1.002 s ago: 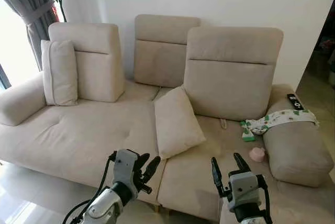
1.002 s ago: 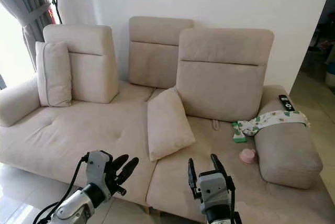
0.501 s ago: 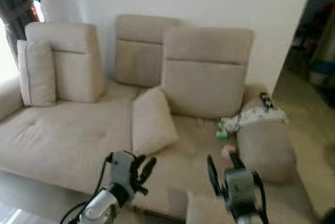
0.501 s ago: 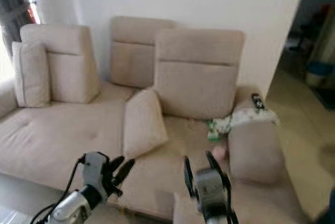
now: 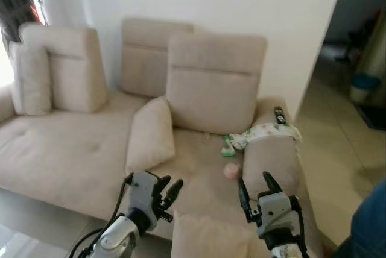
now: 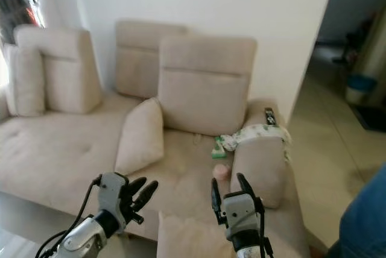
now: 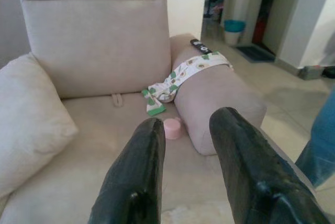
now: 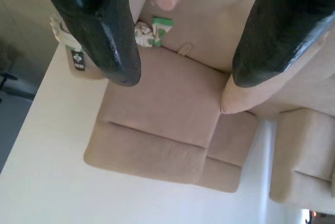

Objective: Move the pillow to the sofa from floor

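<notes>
Both claws stood released and empty, left claw (image 5: 166, 195) at seven o'clock, right claw (image 5: 254, 190) at five. A pillow (image 5: 150, 135) already leaned on the sofa (image 5: 60, 149); I'd say reach down for the pillow on the floor

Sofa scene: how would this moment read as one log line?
pillow on sofa | left gripper open, empty | right gripper open, empty

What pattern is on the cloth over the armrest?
White cloth with green shapes; clearest in the left wrist view.
</notes>
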